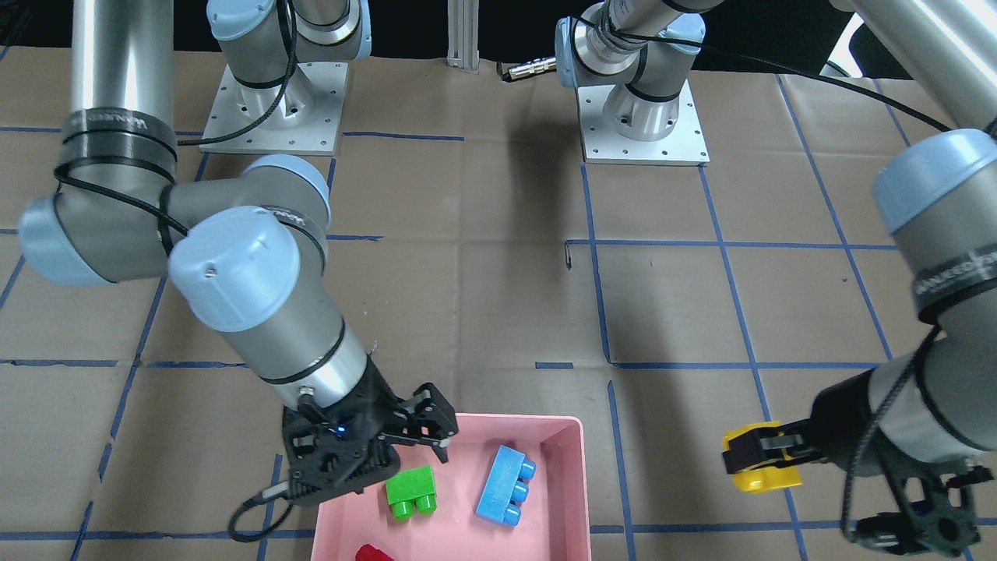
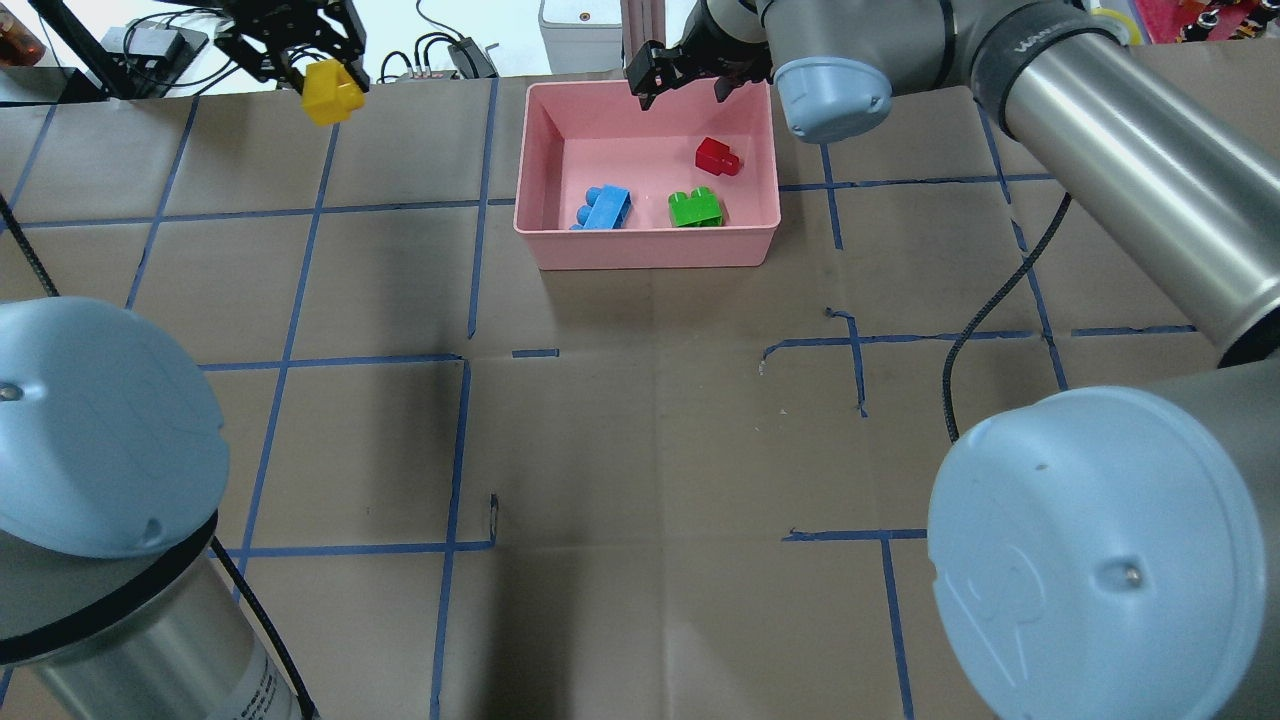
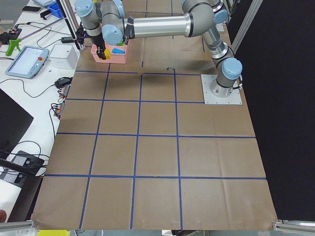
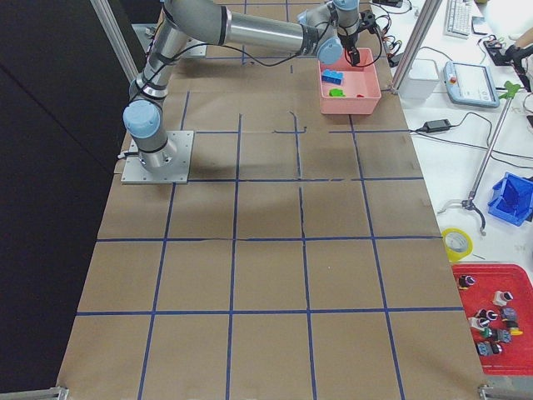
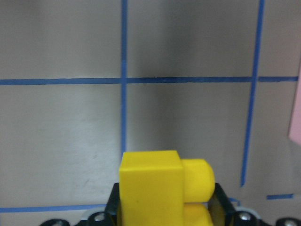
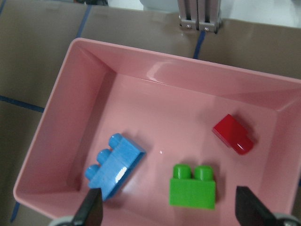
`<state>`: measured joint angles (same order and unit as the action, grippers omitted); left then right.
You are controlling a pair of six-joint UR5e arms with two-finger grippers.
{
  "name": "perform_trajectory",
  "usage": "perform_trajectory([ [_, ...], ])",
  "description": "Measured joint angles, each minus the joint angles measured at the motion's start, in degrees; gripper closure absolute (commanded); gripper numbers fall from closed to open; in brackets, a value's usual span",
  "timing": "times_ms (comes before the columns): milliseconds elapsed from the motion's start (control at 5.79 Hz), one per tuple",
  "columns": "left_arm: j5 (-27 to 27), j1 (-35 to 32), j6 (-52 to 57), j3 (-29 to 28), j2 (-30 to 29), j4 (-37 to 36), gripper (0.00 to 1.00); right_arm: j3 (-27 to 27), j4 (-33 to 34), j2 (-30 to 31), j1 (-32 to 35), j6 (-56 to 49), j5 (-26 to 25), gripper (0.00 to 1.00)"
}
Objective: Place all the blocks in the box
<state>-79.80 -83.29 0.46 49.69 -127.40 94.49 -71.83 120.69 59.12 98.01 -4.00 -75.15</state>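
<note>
Exterior front-facing crops the red brick (image 1: 374,554) inside the box (image 1: 514,420); left hand (image 1: 759,460) pinches the yellow brick (image 1: 769,481), right hand (image 2: 683,88) spread.

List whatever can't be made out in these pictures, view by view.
Front-facing view: the red brick is cut off by the bottom edge.
Left wrist view: the yellow brick runs off the bottom edge, hiding the grip.
Left side view: the box is tiny, partly behind the near arm.
Right side view: the red brick is too small to find.
</note>
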Motion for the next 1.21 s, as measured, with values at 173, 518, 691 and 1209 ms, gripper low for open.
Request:
perform_trajectory([
  [173,0.33,-4.52,-4.80,-2.35,-2.08,-1.08,0.95,-1.03,-11.83,6.06,-2.74,-3.63,-3.06,0.00],
  [518,-3.57,-12.97,-13.07,-3.94,-6.33,-6.07,0.95,-6.16,-28.44,19.51,-5.49,-6.34,-11.71,0.01],
  [691,-5.57,-16.34,-16.32,-3.83,-8.82,-8.67,0.94,-12.91,-29.95,26.84,-5.69,-5.90,-13.43,0.01],
  [1209,-6.55,-19.93,-20.49,-2.48,-12.66,-13.05,0.01,-28.25,-25.96,38.07,-5.64,-4.68,-14.16,0.00],
])
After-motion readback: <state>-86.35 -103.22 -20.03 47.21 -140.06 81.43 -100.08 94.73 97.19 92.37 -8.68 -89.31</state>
